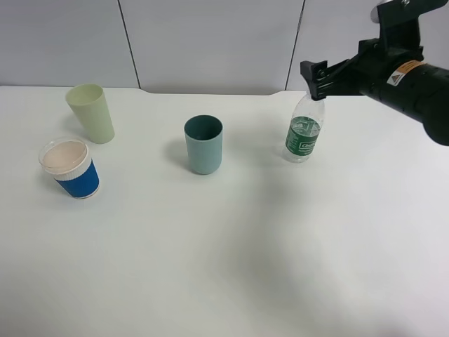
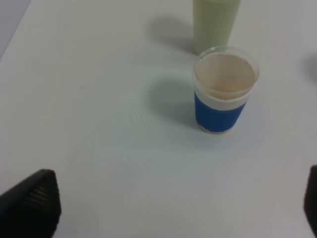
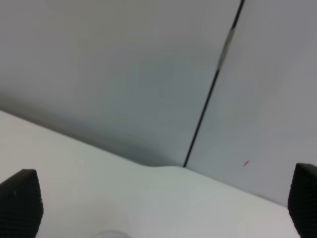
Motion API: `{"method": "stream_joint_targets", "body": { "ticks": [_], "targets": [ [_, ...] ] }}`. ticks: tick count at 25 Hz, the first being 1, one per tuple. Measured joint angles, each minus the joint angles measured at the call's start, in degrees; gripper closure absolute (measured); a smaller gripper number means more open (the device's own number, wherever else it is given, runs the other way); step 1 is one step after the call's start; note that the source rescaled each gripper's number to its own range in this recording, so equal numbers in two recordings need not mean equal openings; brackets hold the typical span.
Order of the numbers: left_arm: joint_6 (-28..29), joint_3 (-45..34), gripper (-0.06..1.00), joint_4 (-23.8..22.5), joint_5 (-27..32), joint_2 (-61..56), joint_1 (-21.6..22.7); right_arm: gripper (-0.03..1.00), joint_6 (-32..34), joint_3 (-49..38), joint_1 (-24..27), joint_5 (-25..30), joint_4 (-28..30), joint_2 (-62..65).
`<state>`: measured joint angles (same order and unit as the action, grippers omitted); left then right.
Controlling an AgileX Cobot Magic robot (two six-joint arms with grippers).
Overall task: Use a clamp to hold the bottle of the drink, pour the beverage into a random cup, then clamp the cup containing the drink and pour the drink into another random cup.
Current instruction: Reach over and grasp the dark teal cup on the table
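clear bottle (image 1: 304, 133) stands just under the spread right pincer (image 1: 314, 79), seemingly untouched.

1. The right arm (image 1: 414, 88) is thick and matte black, with a boxy black bracket (image 1: 398, 21) on top.
2. It carries a small orange-and-white label (image 1: 405, 72).
3. The right gripper (image 1: 316, 78) is black.
4. The fingers (image 2: 30, 203) of the left gripper (image 2: 173, 208) are dark and ribbed.

A white cup (image 1: 70, 169) with a blue sleeve and a clear rim stands upright near the left edge of a plain white table (image 1: 245, 267). Behind it is a pale grey panelled wall (image 1: 210, 42) with thin dark seams (image 1: 128, 42).
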<state>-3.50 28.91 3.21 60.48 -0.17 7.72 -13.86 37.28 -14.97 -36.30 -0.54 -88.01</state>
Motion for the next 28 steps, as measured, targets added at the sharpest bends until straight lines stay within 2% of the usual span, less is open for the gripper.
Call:
{"method": "stream_joint_targets", "body": {
  "ticks": [3, 9, 16, 19, 28],
  "targets": [
    [0.00, 0.00, -0.06, 0.00, 0.00, 0.00, 0.00, -0.02, -3.28, 0.00, 1.59, 3.84, -1.38, 4.88],
    [0.00, 0.00, -0.06, 0.00, 0.00, 0.00, 0.00, -0.02, -3.29, 0.00, 8.59, 13.09, 0.00, 16.00],
    [0.00, 0.00, -0.06, 0.00, 0.00, 0.00, 0.00, -0.02, 5.82, -0.04, 17.86, 26.89, 5.93, 31.26],
    [0.00, 0.00, -0.06, 0.00, 0.00, 0.00, 0.00, -0.02, 7.05, -0.04, 19.49, 33.50, 6.78, 38.31],
    [0.00, 0.00, -0.06, 0.00, 0.00, 0.00, 0.00, -0.02, 7.36, -0.04, 19.83, 50.95, 6.91, 58.10]
  ]
}}
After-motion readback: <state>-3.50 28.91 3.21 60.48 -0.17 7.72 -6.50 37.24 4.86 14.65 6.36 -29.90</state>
